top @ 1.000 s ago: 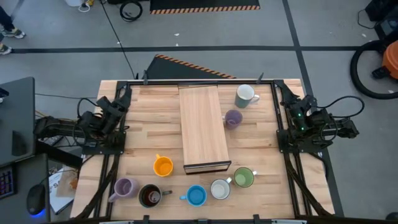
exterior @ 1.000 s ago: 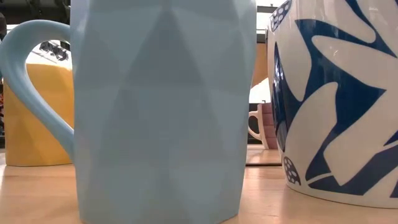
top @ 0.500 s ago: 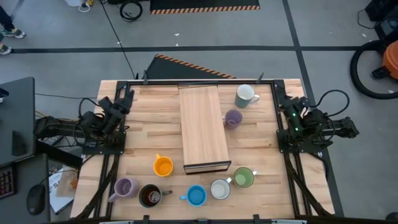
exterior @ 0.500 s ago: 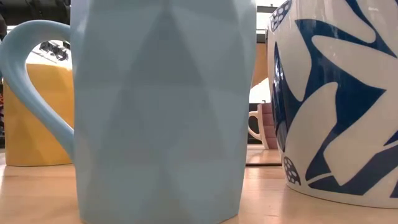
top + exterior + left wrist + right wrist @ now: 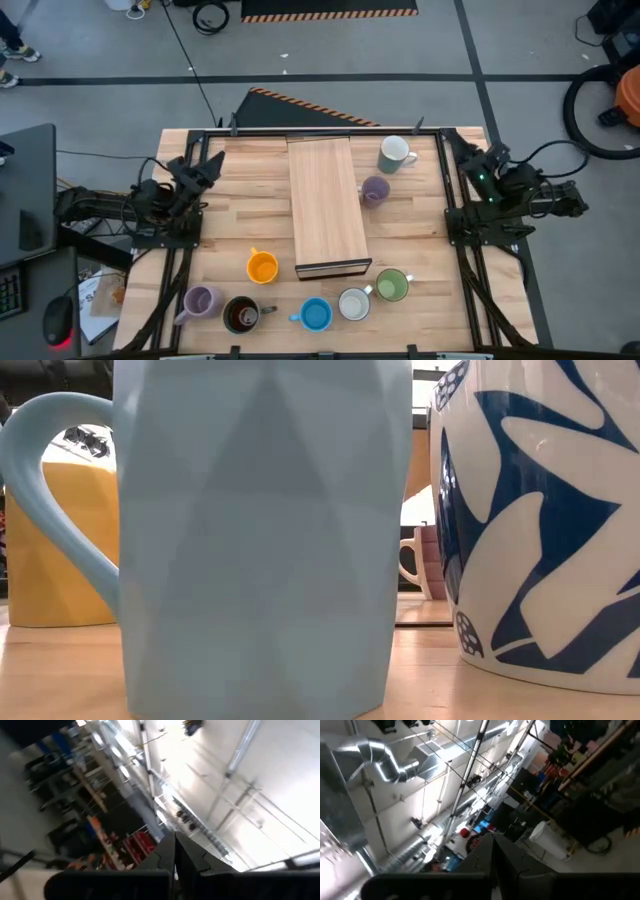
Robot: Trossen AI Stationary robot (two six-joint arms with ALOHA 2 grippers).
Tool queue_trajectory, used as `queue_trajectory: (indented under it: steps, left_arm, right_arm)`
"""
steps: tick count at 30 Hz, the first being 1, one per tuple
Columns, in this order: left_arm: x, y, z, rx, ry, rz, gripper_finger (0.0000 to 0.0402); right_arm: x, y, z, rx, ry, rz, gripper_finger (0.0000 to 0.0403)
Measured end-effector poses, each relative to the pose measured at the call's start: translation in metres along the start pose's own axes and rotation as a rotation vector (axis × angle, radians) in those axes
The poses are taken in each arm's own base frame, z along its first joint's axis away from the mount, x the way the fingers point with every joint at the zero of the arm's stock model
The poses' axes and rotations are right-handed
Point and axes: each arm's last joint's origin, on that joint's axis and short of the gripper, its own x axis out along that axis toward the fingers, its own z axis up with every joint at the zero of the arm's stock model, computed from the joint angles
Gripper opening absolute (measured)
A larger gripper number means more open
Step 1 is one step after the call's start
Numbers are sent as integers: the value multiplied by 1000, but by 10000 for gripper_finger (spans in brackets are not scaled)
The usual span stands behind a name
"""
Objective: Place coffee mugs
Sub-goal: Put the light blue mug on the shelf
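Note:
Eight mugs stand upright on the wooden table in the high view. A grey-green mug [image 5: 396, 153] and a lavender mug [image 5: 374, 190] stand right of the pale board [image 5: 326, 205]. The near row holds an orange mug [image 5: 262, 267], a lavender mug [image 5: 200, 301], a dark brown mug [image 5: 241, 314], a blue mug [image 5: 316, 314], a white mug [image 5: 354, 303] and a green mug [image 5: 391, 285]. My left gripper [image 5: 211, 162] hovers at the left edge, shut [image 5: 174, 855]. My right gripper [image 5: 488, 158] hovers at the right edge, shut [image 5: 493, 851]. Both wrist views point at the ceiling.
The low view is filled by the blue mug [image 5: 260, 540], with the patterned white mug [image 5: 540, 520] beside it and the orange mug [image 5: 60, 550] behind. Bare tabletop [image 5: 240, 210] lies between the left arm and the board. A desk [image 5: 25, 200] stands left of the table.
Both arms have stirred at their table edges. The left gripper has swung a little toward the table's middle and the right gripper has risen slightly and shifted toward the far edge. No mug has moved.

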Motion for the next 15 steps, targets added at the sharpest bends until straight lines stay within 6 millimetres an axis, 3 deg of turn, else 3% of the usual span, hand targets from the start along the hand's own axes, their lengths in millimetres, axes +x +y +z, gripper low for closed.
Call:
queue_trajectory:
  steps: [6, 15]
  left_arm:
    - [0, 5, -2, -39, -23, 89, 13]
    - [4, 0, -2, -14, -1, 106, 19]
  right_arm:
    - [9, 15, 7, -220, 130, -61, 19]
    - [19, 22, -17, -367, 463, -101, 19]
